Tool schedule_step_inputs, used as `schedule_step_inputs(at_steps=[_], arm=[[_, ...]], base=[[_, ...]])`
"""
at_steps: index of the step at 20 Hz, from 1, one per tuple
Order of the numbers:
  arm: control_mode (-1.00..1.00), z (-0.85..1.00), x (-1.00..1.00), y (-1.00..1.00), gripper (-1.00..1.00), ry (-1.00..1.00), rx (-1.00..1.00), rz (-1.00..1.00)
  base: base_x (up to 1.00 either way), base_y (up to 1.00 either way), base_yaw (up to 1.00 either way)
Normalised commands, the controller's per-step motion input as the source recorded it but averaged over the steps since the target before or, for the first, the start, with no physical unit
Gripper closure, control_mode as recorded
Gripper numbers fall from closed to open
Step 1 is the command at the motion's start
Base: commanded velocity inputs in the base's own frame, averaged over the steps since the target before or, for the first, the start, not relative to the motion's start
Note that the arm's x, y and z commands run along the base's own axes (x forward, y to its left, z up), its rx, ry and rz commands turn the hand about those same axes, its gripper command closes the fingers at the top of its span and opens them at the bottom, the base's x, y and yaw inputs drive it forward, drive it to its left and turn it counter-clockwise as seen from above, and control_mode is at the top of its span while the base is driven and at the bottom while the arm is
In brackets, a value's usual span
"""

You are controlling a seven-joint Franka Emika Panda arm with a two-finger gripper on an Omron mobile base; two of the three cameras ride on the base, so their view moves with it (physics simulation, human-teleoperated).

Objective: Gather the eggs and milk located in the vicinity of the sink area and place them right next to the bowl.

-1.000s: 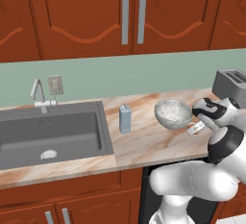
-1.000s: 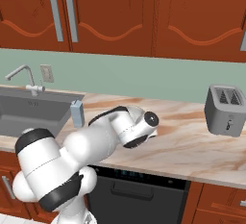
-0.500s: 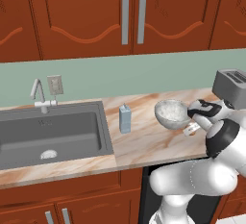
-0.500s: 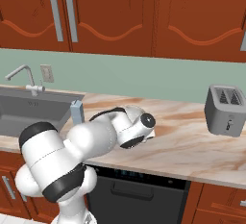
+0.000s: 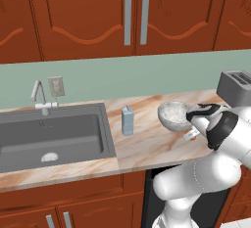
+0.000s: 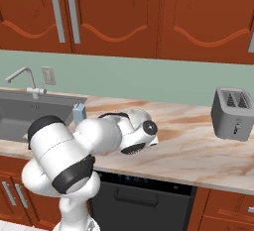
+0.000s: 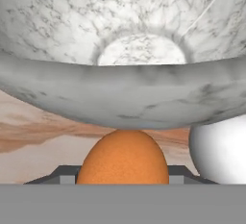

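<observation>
A marble-patterned bench [image 5: 147, 146] in pink and beige runs along the wall, with red-brown cupboards [image 5: 132, 14] above it, matching doors below, and a pale green splashback [image 5: 147, 75] behind. The bowl [image 5: 173, 115], white-grey with a speckled inside, serves as the landmark. To its left, apart from it, the pale blue milk [image 5: 127, 121] carton stands upright on the bench, and further left the dark grey sink [image 5: 49, 136] is sunk into the surface, its chrome faucet [image 5: 39, 95] at the back edge and a wall socket [image 5: 56, 86] beside that. To the right of the bowl, against the splashback, sits a grey toaster [image 6: 232, 113]. A dark dishwasher front [image 6: 141, 195] fills the gap under the bench below the bowl.

The white arm bends low over the bench just right of the bowl, and the pincer [image 5: 192, 133] points at the bowl's outer wall. In the hand view the pincer [image 7: 123, 176] is clenched on the orange-brown egg [image 7: 123, 158], which sits between its tips directly in front of the bowl [image 7: 120, 98] and close under its curved side; whether the egg rests on the bench cannot be told. The white egg [image 7: 220, 151] lies just beside the orange one, to its right in that view, also tight against the bowl.
</observation>
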Motion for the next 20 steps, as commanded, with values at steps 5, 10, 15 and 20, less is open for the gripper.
schedule_step_inputs(at_steps=[5, 10, 15, 20], arm=[[-1.0, 0.0, 0.29, 0.0, 1.0, 0.0, 0.0, 0.0], [-1.0, -0.01, 0.09, 0.0, 1.0, 0.0, 0.0, 0.0], [-1.0, -0.01, -0.01, 0.0, 1.0, 0.0, 0.0, -0.01], [-1.0, 0.0, 0.0, 0.0, -1.0, 0.0, 0.0, 0.0]], base=[[0.0, 0.0, 0.0], [0.0, 0.0, 0.0], [0.0, 0.0, 0.0], [0.0, 0.0, 0.0]])
